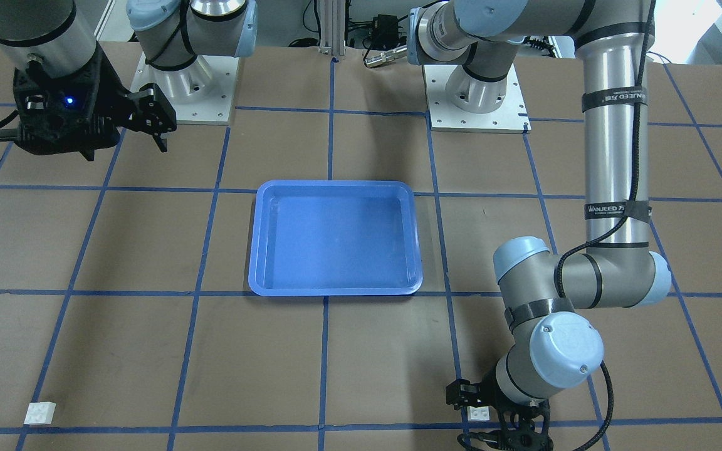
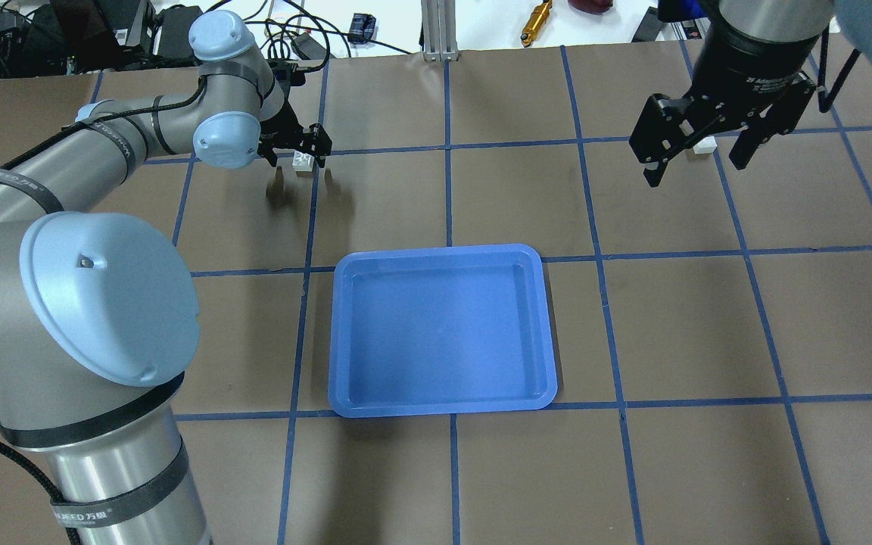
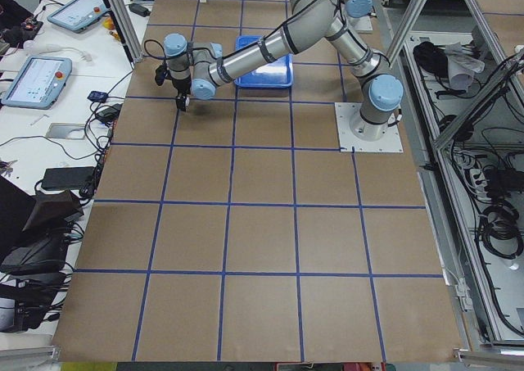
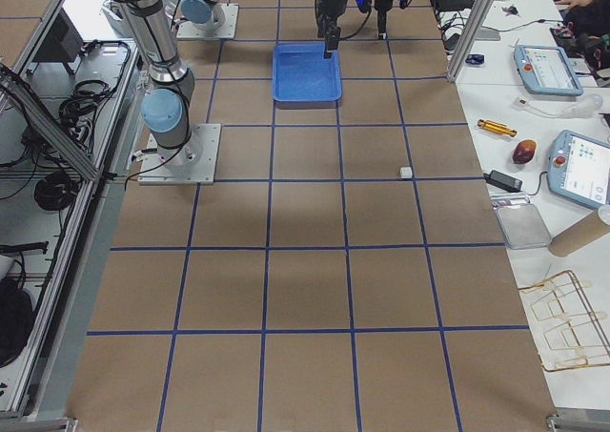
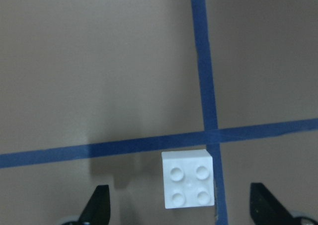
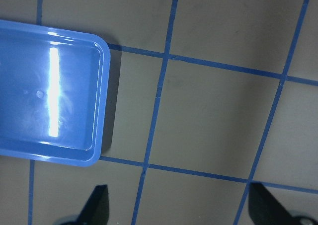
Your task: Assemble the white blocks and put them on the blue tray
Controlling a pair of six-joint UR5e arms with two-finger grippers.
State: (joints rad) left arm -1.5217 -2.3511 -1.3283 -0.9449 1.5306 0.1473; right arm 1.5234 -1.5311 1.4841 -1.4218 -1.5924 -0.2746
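One white block lies on the table by a blue tape crossing, between the fingers of my left gripper. The jaws are open and stand clear of both its sides. The same block and left gripper show in the overhead view, past the upper left corner of the blue tray. The second white block lies at the far right of the table; it also shows in the overhead view. My right gripper is open and empty, high above the table near that block. The tray is empty.
The table is brown with a grid of blue tape lines. The arm bases stand behind the tray. The right wrist view shows the tray's rim at the left. Tablets and tools lie on a side bench beyond the table's far edge.
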